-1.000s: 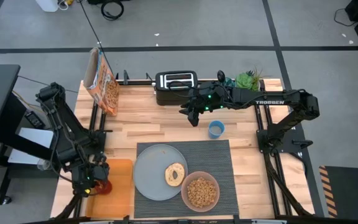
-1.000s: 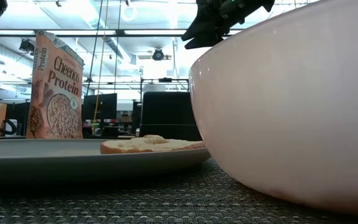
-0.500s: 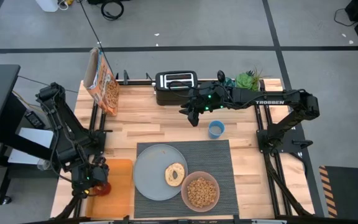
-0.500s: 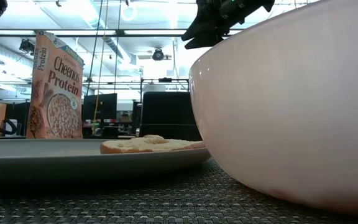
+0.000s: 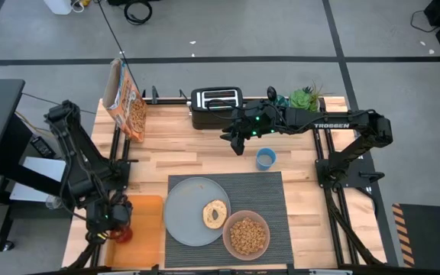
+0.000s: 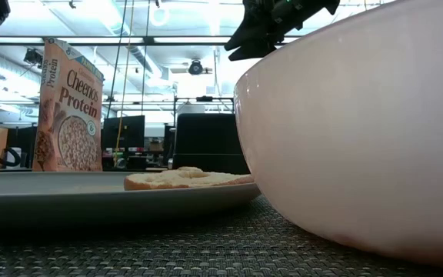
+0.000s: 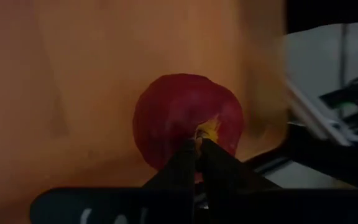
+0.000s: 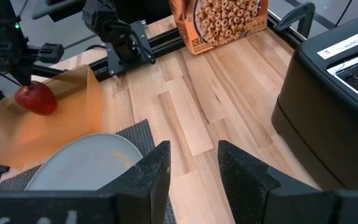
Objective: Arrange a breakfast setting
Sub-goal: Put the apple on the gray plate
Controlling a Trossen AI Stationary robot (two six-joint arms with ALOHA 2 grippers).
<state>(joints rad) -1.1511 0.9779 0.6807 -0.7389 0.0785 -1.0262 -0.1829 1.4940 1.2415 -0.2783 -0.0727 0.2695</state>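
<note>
The step in hand is fetching the round red apple (image 7: 188, 127), which sits on the flat orange rectangular tray (image 5: 147, 229) at the near left of the wooden table (image 5: 182, 156), just left of the dark striped rectangular placemat (image 5: 277, 200). The left gripper (image 7: 197, 144) is down on the apple, its fingers pinched together at the stem hollow on top; whether the stem is truly caught I cannot tell.

On the placemat lie the large round grey plate (image 5: 182, 214) with the tan bagel (image 5: 215, 214) on it, and at its near right the pinkish-tan bowl (image 5: 245, 236) of brown cereal.

The right gripper (image 8: 191, 163) hangs partly open, holding nothing, over the far middle of the table near the black toaster (image 5: 215, 103).

Next, I judge, comes a slow straight lift, then a carry rightward to the placemat.
</note>
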